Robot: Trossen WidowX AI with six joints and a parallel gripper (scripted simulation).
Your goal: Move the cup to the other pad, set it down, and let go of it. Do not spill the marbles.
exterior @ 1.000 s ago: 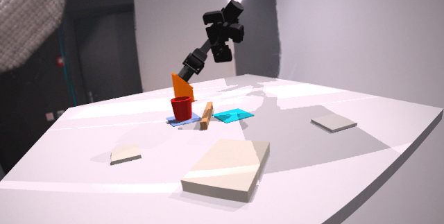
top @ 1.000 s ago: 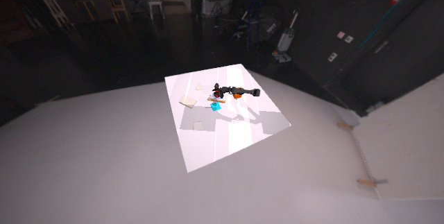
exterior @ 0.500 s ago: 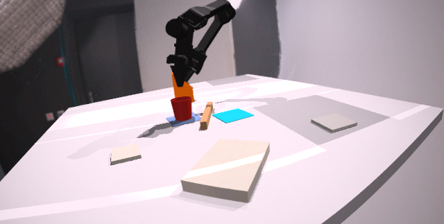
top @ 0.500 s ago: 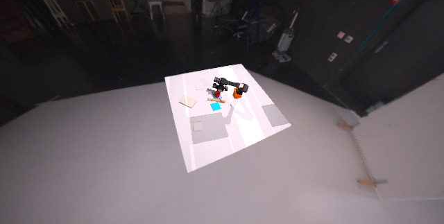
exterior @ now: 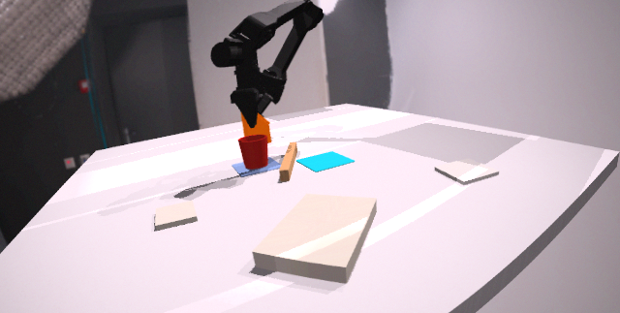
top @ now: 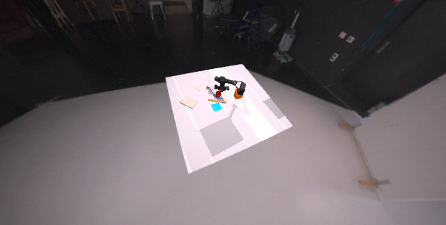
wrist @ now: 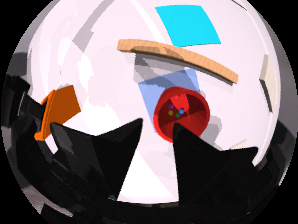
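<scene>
— Looking for the red cup point(exterior: 253, 151)?
— Right there on the table point(exterior: 436, 216), standing straight up on the darker blue pad point(exterior: 272, 166). Not lifted yet.
— Why straight up?
— To keep the marbles point(wrist: 176, 111) in. Easy to spot from the wrist view, down at the bottom of the cup.
— And above the cup?
— Only the jaws, hanging over the rim and pointing down. Partly spread, pinching nothing, not touching the cup.
— Why only partly spread?
— Maybe to slip over one side of the rim. Hard to say for sure.
— Where to take the cup?
— Over to the bright blue pad point(exterior: 325, 161), just past the wooden stick point(exterior: 288, 162).
— Why worry about the stick?
— Lies right between the two pads. Probably best to lift the cup high over it, not slide it.
— Anything else close by?
— Only the arm's own orange base point(exterior: 258, 128), set back from the cup and the jaws.
— And the tricky part?
— Keeping the cup level and going slowly, so as not to tip out any marbles.
</scene>
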